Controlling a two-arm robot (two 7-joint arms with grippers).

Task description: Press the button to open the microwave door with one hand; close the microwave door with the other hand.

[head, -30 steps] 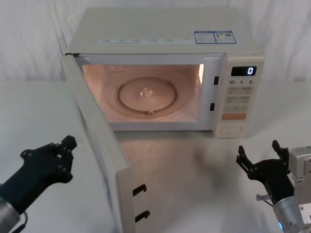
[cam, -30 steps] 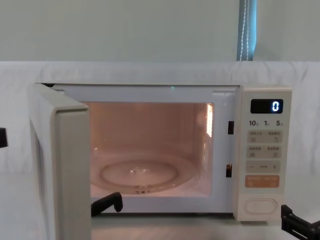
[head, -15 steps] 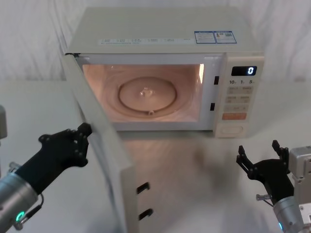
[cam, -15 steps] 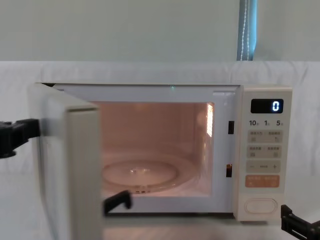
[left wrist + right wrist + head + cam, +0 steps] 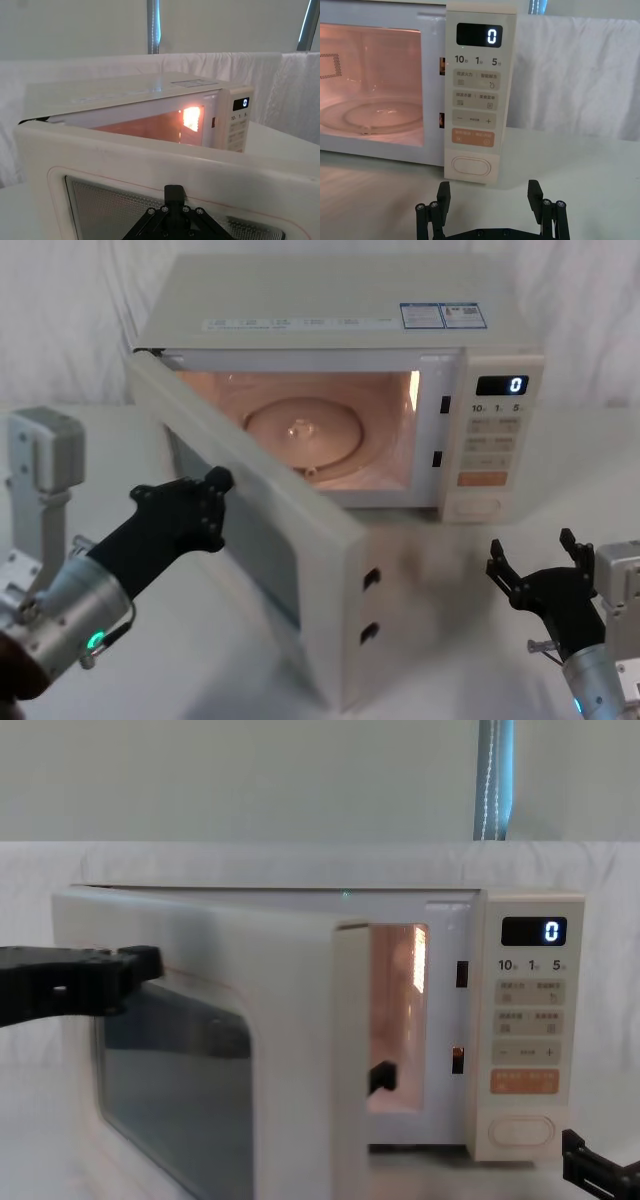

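**A:** Start nearest. What is the left tool [image 5: 205,502] doing?

**B:** It presses flat against the outer face of the microwave door [image 5: 300,570], fingertips at the upper edge of the dark window. It grips nothing. Its fingers are together; the wrist view shows them.

**A:** And the door?

**B:** Partly open, swung out on its hinge at the left tool's side, free edge slanting toward the robot, cavity lit behind it.

**A:** How will it handle?

**B:** My judgement: a stiff, light panel that swings easily on its hinge, so a push does the job, no grasp needed. The glossy face looks slippery, so a fingertip could slide. Pushing nearer the free edge, beyond the tool, gives more leverage than close to the hinge. The latch probably needs a firm last press.

**A:** The right tool [image 5: 490,205]?

**B:** It hangs over the desk [image 5: 450,590], fingers spread wide, holding nothing. Straight ahead of it, well apart, sits the button [image 5: 471,166], lowest on the panel.

**A:** Anything hidden?

**B:** The hinge itself, the exact contact under the left tool, and much of the turntable behind the door. The keypad lettering is too small to read.
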